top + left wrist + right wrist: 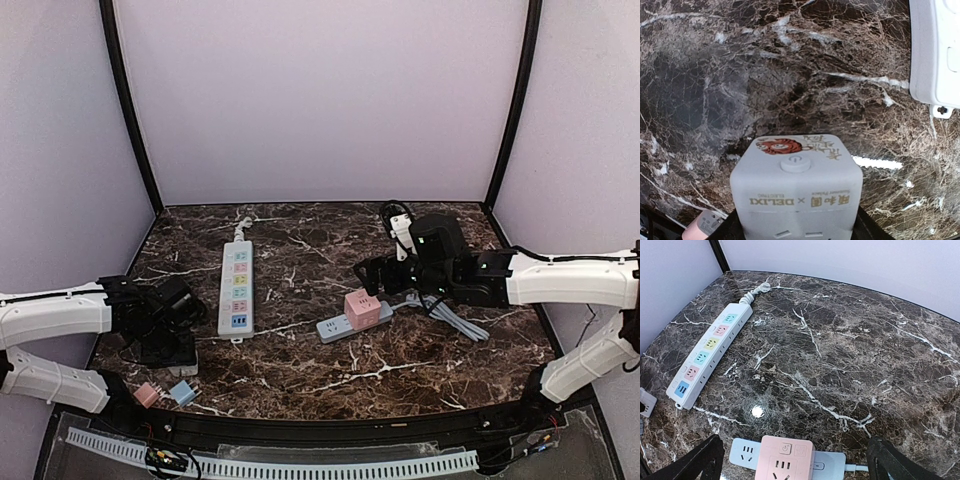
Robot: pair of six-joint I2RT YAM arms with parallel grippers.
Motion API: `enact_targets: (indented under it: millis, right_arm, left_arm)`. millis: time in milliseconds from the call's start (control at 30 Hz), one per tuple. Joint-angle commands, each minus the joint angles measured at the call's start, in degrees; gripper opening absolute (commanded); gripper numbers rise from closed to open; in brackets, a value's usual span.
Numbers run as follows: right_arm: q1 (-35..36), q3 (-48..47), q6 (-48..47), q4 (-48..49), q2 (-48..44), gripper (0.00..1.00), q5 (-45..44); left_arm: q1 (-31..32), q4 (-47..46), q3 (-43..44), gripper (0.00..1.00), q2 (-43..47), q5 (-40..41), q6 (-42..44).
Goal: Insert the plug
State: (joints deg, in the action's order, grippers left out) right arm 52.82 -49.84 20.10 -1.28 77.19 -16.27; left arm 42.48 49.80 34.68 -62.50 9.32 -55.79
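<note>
Left tool (pixel 172 352) flanks white cube adapter (pixel 796 190), power strip (pixel 937 50) nearby.

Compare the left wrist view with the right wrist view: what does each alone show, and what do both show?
Left wrist only: the tiger print and brand label on the white cube, plus a small pink piece at the bottom edge. Right wrist only: the pink cube on a short strip, and the back wall. Both: the long white strip and the marble table.
</note>
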Motion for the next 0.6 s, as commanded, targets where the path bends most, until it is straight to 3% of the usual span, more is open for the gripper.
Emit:
enact_targets:
  millis: [0,133,333,433,567]
  right_arm:
    - [-0.3,0.3,-0.5,1.0,0.4,0.99,0.3]
    - [-0.4,0.4,-0.6,1.0,0.5,0.99,0.2]
    - [-0.3,0.4,-1.1,1.0,0.3,0.99,0.2]
    - [-0.4,0.7,-1.3,1.0,0.2,0.99,0.3]
    - [-0.3,1.4,-1.7,1.7,-0.5,0.99,0.4]
  left_arm:
    - [-0.3,1.9,0.4,0.46,0.1,0.5,1.5]
    - [-0.3,2.0,2.6,0.29,0.3,0.4,4.0]
    - [-0.3,-4.9,3.2,0.18,2.9,-2.9,10.1]
    - [-0.2,-6.7,4.3,0.05,2.4,-2.6,13.7]
    - [1.0,-7.9,6.7,0.01,0.3,-0.8,16.5]
